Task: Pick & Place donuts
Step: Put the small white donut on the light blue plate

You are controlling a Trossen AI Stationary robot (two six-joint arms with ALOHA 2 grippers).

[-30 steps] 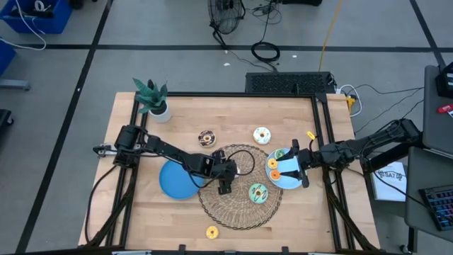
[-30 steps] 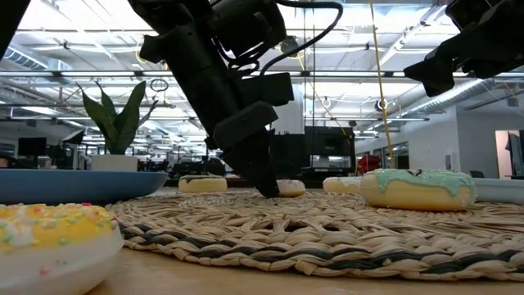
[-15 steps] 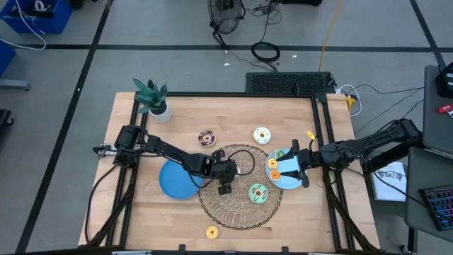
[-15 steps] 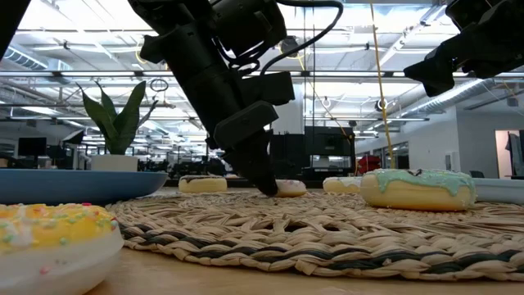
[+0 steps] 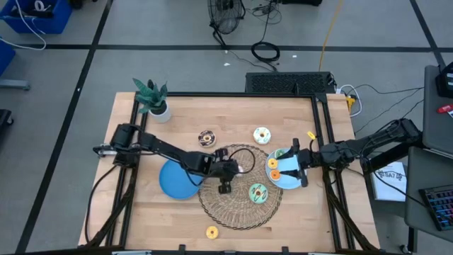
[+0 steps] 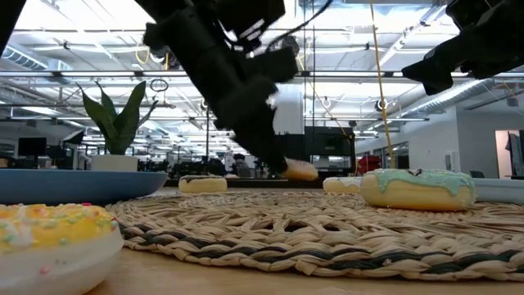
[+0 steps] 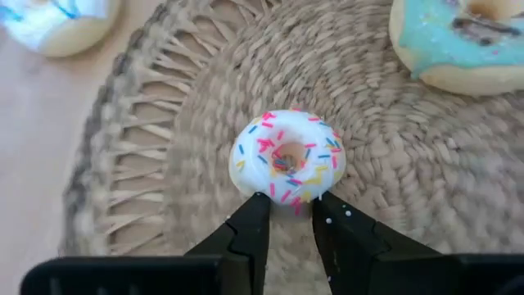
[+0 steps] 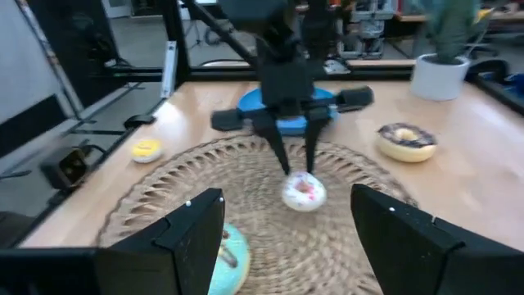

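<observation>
Over mat (image 5: 239, 185): left claw (image 7: 288, 215) pinching white sprinkled donut (image 7: 286, 156), lifted clear.
Right claw (image 5: 298, 170): spread wide, empty, above blue plate (image 5: 289, 182).

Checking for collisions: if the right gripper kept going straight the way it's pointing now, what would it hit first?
Probably the white sprinkled donut held by the left gripper above the wicker mat; it sits centred between the right gripper's open fingers, though depth is uncertain.

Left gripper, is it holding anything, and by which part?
Yes: the left gripper pinches the small white-iced sprinkled donut by its rim, lifted off the mat.
</observation>
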